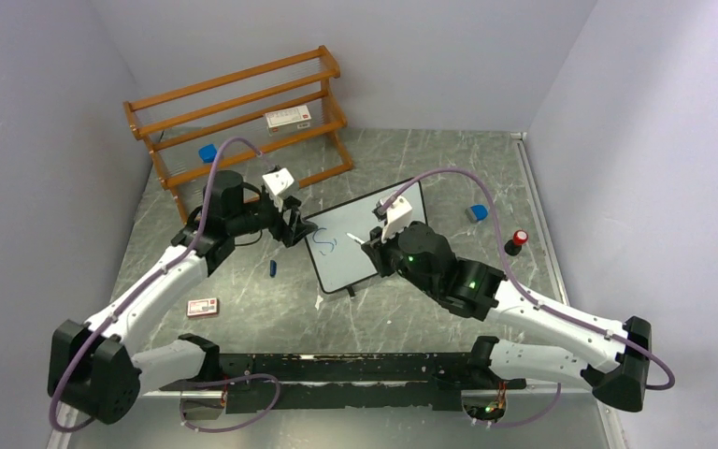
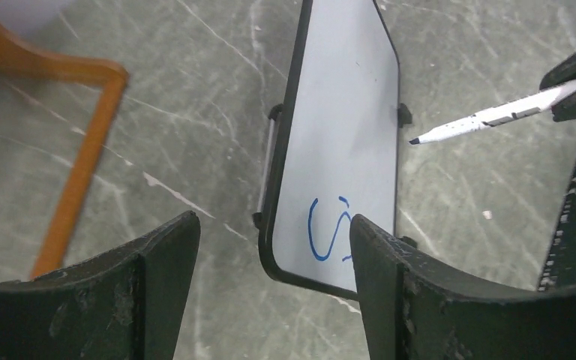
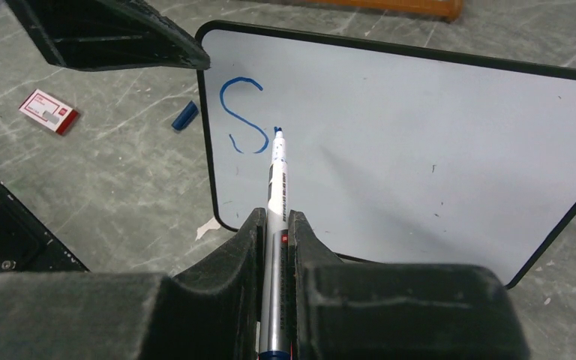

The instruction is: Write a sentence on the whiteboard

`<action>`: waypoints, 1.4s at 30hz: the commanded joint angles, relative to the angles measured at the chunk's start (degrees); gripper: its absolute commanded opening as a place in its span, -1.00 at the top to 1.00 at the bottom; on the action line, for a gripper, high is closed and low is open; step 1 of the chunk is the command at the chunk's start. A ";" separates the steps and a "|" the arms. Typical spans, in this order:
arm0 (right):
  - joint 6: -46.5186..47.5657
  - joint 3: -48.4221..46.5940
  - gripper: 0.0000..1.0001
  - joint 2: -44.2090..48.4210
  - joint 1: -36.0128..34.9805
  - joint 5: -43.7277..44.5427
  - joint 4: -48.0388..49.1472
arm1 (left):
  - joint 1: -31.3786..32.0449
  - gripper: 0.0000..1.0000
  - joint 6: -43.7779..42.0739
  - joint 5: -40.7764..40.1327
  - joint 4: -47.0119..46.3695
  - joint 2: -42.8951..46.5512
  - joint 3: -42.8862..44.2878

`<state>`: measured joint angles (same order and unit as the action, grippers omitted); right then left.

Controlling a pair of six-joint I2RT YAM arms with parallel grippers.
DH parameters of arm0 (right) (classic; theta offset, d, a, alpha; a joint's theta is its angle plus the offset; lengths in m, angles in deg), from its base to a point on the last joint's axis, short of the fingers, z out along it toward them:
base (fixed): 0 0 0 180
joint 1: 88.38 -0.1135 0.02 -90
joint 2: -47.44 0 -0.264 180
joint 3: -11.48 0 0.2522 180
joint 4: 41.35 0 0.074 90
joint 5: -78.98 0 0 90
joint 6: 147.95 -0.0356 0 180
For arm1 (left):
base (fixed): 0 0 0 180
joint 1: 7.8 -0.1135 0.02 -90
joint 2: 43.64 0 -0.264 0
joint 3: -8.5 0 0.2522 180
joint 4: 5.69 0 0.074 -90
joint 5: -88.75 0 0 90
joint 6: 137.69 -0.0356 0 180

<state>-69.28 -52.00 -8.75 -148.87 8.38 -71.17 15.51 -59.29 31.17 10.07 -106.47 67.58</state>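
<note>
The whiteboard (image 1: 374, 220) lies slanted on the grey table, also seen in the left wrist view (image 2: 345, 127) and the right wrist view (image 3: 420, 150). Of the sentence, only a blue "S" (image 1: 325, 245) (image 2: 322, 229) (image 3: 241, 112) shows, near the board's left end. My right gripper (image 1: 380, 245) (image 3: 276, 216) is shut on a white marker (image 3: 277, 176) (image 2: 495, 116). The marker's blue tip is just right of the "S" and looks lifted off the surface. My left gripper (image 1: 297, 227) (image 2: 274, 221) hangs open at the board's left corner, holding nothing.
A wooden rack (image 1: 243, 112) stands at the back left with a red-and-white box (image 1: 288, 117) and a blue item (image 1: 208, 152) on it. A blue cap (image 1: 272, 268) and another small box (image 1: 203, 307) lie left of the board. A blue block (image 1: 477, 213) and a red-topped object (image 1: 517, 241) lie to its right.
</note>
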 commanded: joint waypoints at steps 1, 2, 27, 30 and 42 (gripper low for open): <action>1.94 1.31 1.00 1.01 -0.99 3.51 4.18 | -2.79 -0.54 8.56 9.92 -3.62 -4.56 4.02; 2.12 1.43 1.00 0.91 -1.38 3.92 4.41 | -3.13 -0.54 9.35 10.35 -3.73 -5.35 4.45; 3.54 3.64 1.00 -2.97 -8.29 13.37 8.09 | -6.87 0.42 19.34 25.36 -13.02 -16.64 3.06; 3.68 3.74 1.00 -4.31 -10.23 16.69 8.61 | -7.12 0.57 18.34 25.32 -12.54 -17.10 3.11; 3.54 2.03 1.00 -11.47 -15.34 25.06 8.77 | -7.89 0.90 9.64 23.15 -7.88 -17.07 3.46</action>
<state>-65.46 -48.66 -18.54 -163.89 29.71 -63.56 8.47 -43.88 54.36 0.48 -123.67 70.34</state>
